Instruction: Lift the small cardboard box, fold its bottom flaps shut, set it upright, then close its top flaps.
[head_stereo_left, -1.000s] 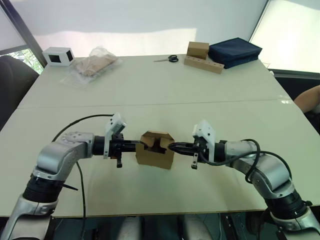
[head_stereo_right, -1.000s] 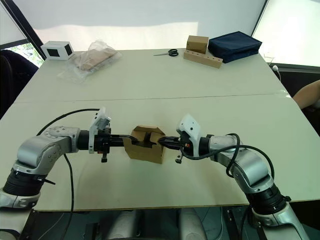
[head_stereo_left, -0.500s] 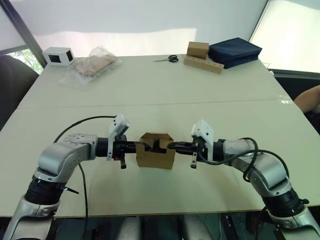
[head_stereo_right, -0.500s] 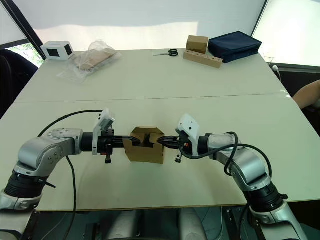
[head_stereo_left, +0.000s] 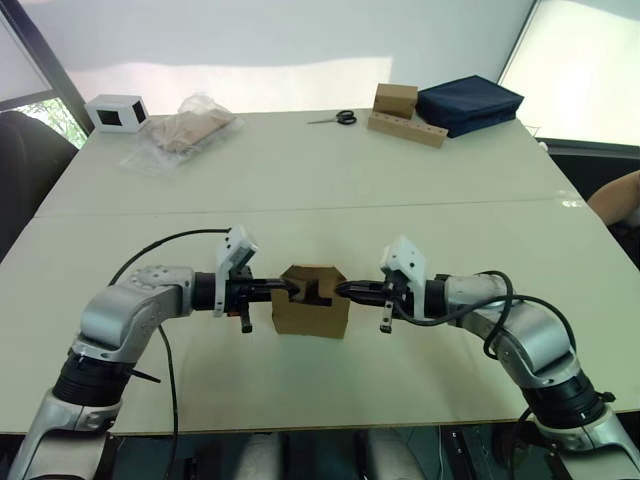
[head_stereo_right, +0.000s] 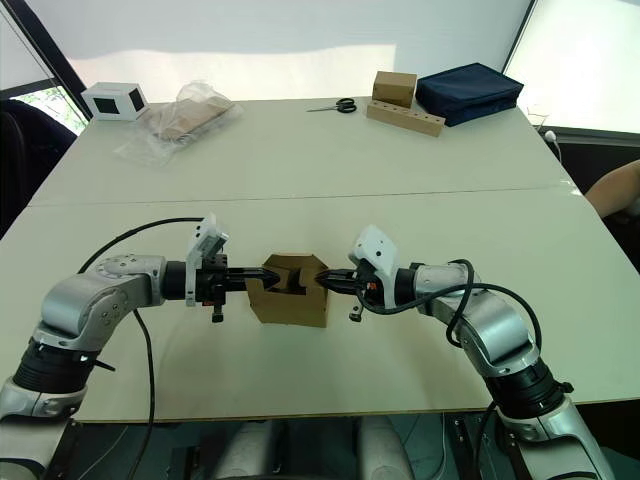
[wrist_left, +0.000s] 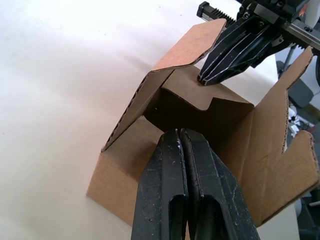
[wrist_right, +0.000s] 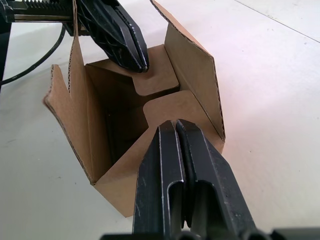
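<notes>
The small cardboard box (head_stereo_left: 311, 300) sits near the bench's (head_stereo_left: 330, 180) front edge, between both grippers. Left gripper (wrist_left: 181, 137) and right gripper (wrist_right: 176, 125), fingers closed and empty, press opposite inner flaps inward. This looks like flap-folding; next, the outer flaps need pushing down over them

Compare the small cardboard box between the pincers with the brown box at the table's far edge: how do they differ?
The small cardboard box has its top flaps open; the far brown box looks closed. The small box sits on the bare table; the far one rests on a hole-dotted wooden strip. Both are plain brown.
</notes>
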